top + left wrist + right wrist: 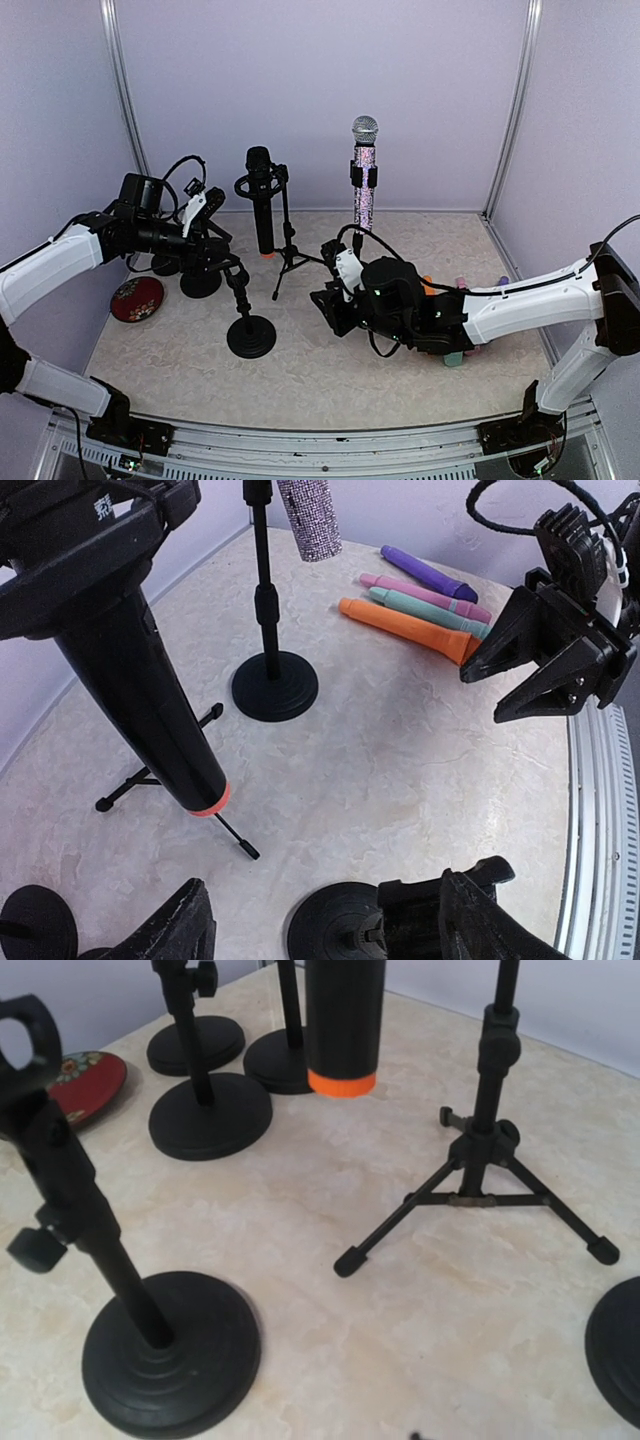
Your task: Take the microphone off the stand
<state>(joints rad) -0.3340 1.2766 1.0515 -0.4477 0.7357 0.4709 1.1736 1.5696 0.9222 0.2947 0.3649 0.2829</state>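
Left gripper [330, 912] gapes wide, black orange-ringed microphone [140, 690] just ahead-left, untouched; right gripper [482, 693] likewise parted.

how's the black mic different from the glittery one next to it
The black microphone is plain black with an orange ring at its lower end; the glittery microphone has a sparkling body and silver mesh head. The black microphone sits on a tripod stand, the glittery microphone on a round-base stand, and higher up. Both are held roughly upright, heads up.
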